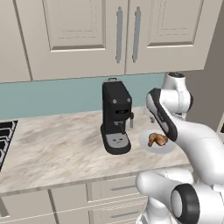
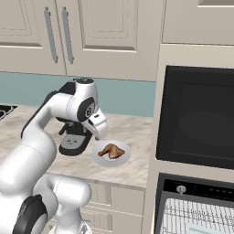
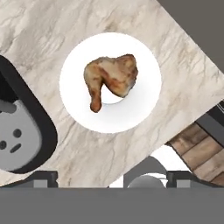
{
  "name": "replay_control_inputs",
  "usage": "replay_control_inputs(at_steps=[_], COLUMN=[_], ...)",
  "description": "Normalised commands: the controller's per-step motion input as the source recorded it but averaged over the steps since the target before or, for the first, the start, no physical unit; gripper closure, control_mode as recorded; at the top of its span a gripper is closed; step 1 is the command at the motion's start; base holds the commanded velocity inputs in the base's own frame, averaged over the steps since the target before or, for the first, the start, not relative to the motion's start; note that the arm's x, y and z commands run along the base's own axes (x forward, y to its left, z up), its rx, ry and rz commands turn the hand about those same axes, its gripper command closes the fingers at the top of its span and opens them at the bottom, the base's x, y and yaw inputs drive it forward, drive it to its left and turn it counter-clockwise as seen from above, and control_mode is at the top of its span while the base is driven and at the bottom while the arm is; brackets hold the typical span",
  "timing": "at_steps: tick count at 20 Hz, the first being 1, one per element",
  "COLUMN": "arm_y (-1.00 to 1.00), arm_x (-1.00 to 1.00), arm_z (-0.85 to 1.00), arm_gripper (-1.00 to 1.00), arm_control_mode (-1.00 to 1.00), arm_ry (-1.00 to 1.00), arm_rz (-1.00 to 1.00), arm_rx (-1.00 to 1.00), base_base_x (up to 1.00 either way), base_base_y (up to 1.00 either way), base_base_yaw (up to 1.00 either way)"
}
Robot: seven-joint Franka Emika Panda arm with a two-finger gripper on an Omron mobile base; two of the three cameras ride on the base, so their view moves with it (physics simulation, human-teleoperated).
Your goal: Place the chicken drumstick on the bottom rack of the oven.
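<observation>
One plate [image 2: 111, 158] sits on the marble counter [image 1: 52, 144], and everything else is easiest placed from it. Just to the left of the plate stands the black coffee machine [image 1: 116, 118], its grey drip tray facing out over the counter. On the plate itself lies the chicken drumstick [image 3: 111, 78], golden-brown and glossy, well inside the white rim, with its thin bone end pointing toward the coffee machine's side in the hand view. Above the plate hangs the gripper [image 3: 111, 181], looking straight down on the meat; its two dark fingertips [image 3: 41, 178] stand far apart at the bottom of that view, spread wide and holding nothing. To the right of the plate, past the edge of the counter, a tall taupe panel holds a black oven [image 2: 196, 121] with a dark window, and lower down a grey wire rack [image 2: 196, 215] shows in the opened cavity beneath a control strip.

To my eye this is the very start of the job: the approach to the pickup, with the drumstick untouched. What comes next calls for a descent onto the plate, the open fingers set astride the meaty part, then a firm close. After that the arm must carry it rightward and down to the lowest rack. The lumpy, glossy skin may slip in a shallow pinch.
</observation>
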Motion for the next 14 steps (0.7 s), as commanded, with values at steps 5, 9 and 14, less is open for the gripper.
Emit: replay_control_inputs(at_steps=[5, 9, 14], arm_y=[-0.28, 0.0, 0.13], arm_x=[0.0, 0.0, 0.09], arm_z=[-0.57, -0.5, -0.55], arm_gripper=[-1.0, -1.0, -1.0], arm_control_mode=[-1.0, -1.0, -1.0], arm_ry=[0.11, 0.09, 0.02], arm_rz=[-0.23, -0.06, -0.03], arm_rx=[0.08, 0.1, 0.05], base_base_x=[0.0, 0.0, 0.0], base_base_y=[0.0, 0.0, 0.0], base_base_yaw=[0.0, 0.0, 0.0])
